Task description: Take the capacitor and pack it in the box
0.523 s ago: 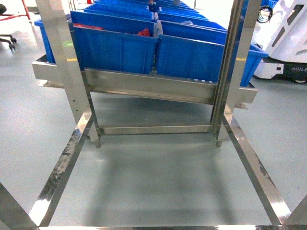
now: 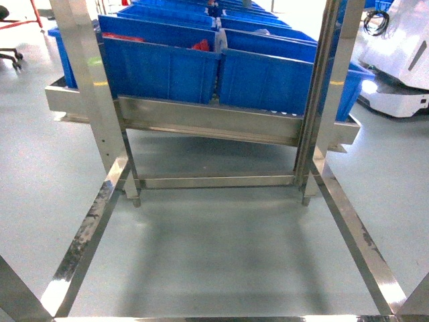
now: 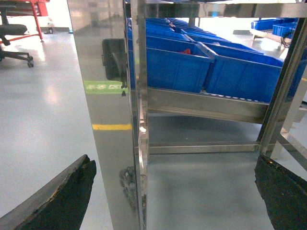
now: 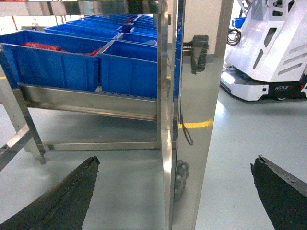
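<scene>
Neither the capacitor nor the small pink box shows in any view; where they sit cannot be told from here. Left gripper (image 3: 175, 191): seen only from its own wrist camera, two dark worn fingers at the lower corners of the frame, one finger (image 3: 57, 199) low left and the other low right, spread wide apart with nothing between them but floor and a steel post. Right gripper (image 4: 175, 191): same picture from its wrist camera, dark fingers (image 4: 62, 196) splayed to the frame's bottom corners, holding nothing. Neither gripper shows in the head view. A polished steel upright (image 3: 108, 115) stands close in front of the left wrist camera, reflecting a yellow floor line and a green mark; a like upright (image 4: 192, 110) stands in front of the right wrist camera, with a small dark bracket fixed high on its face. Beyond, a stainless rack (image 2: 208, 121) carries rows of big blue bins (image 2: 161, 67) on a shelf that slopes down toward the robot; something red lies in one bin (image 2: 201, 45), detail too small to tell. Steel frame rails (image 2: 87, 235) run along the grey floor (image 2: 214, 248) on both sides in the head view. A white machine (image 4: 268, 52) stands on the floor to the right, near the rack. An office chair (image 3: 12, 36) and a red frame sit far left.
</scene>
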Controlling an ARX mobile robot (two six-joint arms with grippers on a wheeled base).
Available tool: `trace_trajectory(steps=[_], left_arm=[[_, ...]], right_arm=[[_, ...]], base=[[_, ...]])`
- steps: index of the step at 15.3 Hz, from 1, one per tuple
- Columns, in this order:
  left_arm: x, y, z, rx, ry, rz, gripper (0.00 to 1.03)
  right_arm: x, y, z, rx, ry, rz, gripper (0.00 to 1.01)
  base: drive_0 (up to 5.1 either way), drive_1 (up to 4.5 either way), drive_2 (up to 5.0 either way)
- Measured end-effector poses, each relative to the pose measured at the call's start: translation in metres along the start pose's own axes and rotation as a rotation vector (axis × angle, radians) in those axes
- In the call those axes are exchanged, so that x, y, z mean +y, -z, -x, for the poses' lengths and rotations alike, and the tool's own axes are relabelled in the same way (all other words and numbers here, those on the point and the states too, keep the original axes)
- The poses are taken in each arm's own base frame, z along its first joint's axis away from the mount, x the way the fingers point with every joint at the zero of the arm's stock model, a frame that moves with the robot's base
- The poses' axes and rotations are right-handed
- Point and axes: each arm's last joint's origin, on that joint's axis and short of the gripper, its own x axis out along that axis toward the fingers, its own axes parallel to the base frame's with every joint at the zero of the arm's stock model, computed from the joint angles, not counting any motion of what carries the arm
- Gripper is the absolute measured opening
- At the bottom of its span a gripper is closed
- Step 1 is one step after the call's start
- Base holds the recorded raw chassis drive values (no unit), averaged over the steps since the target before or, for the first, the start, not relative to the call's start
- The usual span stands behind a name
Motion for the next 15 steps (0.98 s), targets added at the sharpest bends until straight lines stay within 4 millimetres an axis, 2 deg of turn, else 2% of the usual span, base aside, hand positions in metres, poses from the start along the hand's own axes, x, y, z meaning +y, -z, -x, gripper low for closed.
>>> trace_trajectory(steps=[15], left_arm=[[0.0000,0.0001,0.0000,0.001,-0.002,0.000,0.98]], right_arm=[[0.0000,0.0001,0.0000,0.002,-0.001,0.000,0.98]], base=[[0.0,0.00,0.0]])
